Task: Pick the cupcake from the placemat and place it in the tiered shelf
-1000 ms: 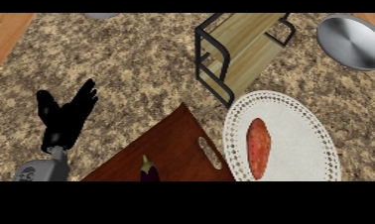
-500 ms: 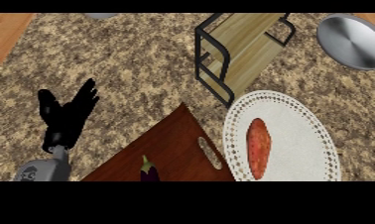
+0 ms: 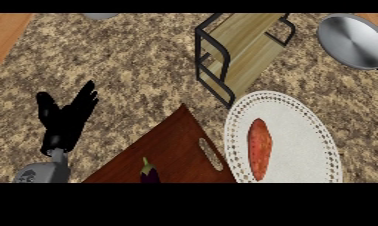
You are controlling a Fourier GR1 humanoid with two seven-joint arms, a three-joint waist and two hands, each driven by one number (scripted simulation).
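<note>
The left robot hand (image 3: 66, 120) rests with straight, spread fingers at eight o'clock on the worktop (image 3: 133, 55); an orange-red item (image 3: 259, 147) lies on the white placemat (image 3: 303, 130) at four o'clock, the cutting board (image 3: 173, 150) and eggplant (image 3: 149, 172) between; the tiered shelf (image 3: 240, 50) stands at one o'clock.

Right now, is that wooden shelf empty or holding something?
Empty: the tiered shelf shows only bare wooden boards; the orange-red item lies on the white placemat.

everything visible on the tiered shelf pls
The shelf has a black metal frame and pale wooden boards, two tiers showing. It stands on the granite counter near the far edge, turned askew. Nothing shows on its boards. Its near corner comes close to the white placemat; whether they touch is unclear.
</note>
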